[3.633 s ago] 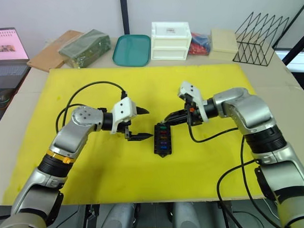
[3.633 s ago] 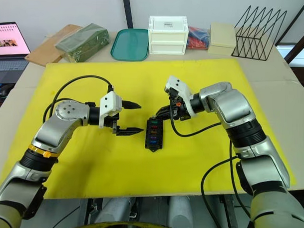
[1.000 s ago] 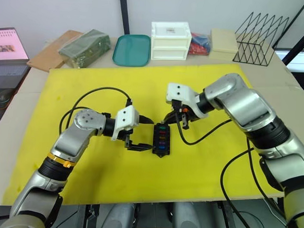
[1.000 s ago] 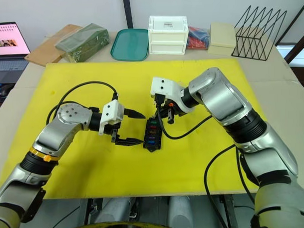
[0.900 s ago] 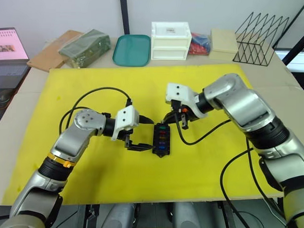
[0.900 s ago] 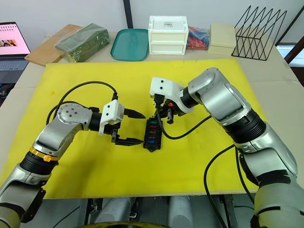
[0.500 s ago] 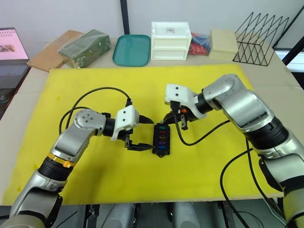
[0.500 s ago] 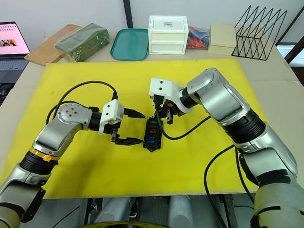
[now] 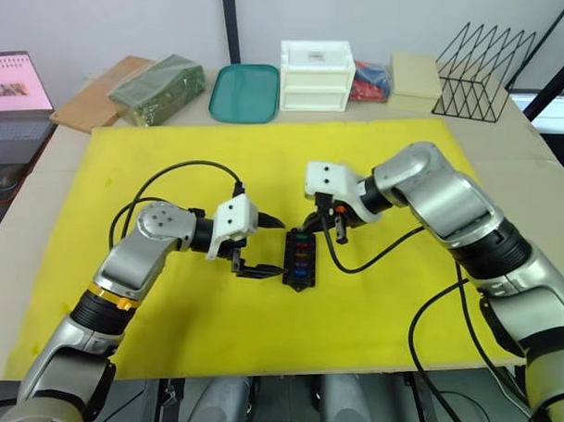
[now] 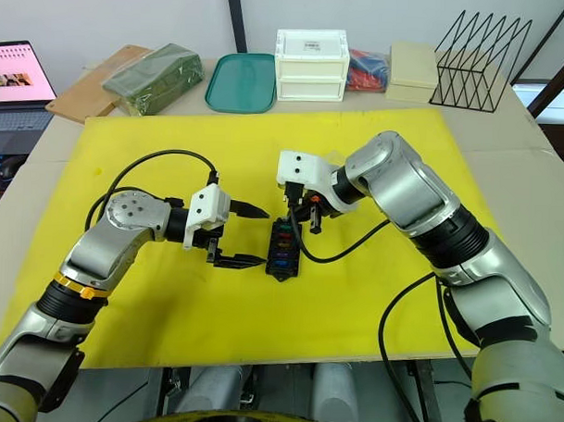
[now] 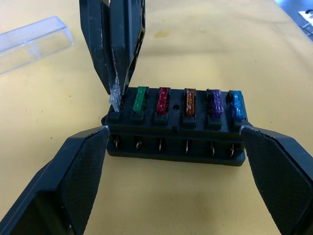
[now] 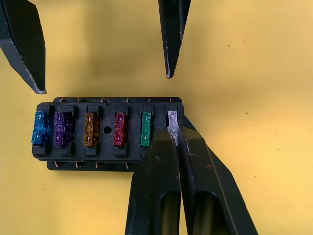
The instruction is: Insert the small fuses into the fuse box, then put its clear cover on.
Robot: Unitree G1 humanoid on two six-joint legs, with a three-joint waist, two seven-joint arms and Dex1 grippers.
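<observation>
Swinging round from a flat approach to point down, the right gripper pinches the clear fuse into the fuse box's end slot, apparently half-seated, left gripper gaping alongside, so any tilt could jam it.

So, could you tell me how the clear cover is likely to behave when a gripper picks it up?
The clear cover looks like thin, hollow moulded plastic, so probably light and fairly stiff. Its smooth glossy walls may slip between hard black fingers. Lying flat on the yellow mat, it seems unlikely to roll.
</observation>
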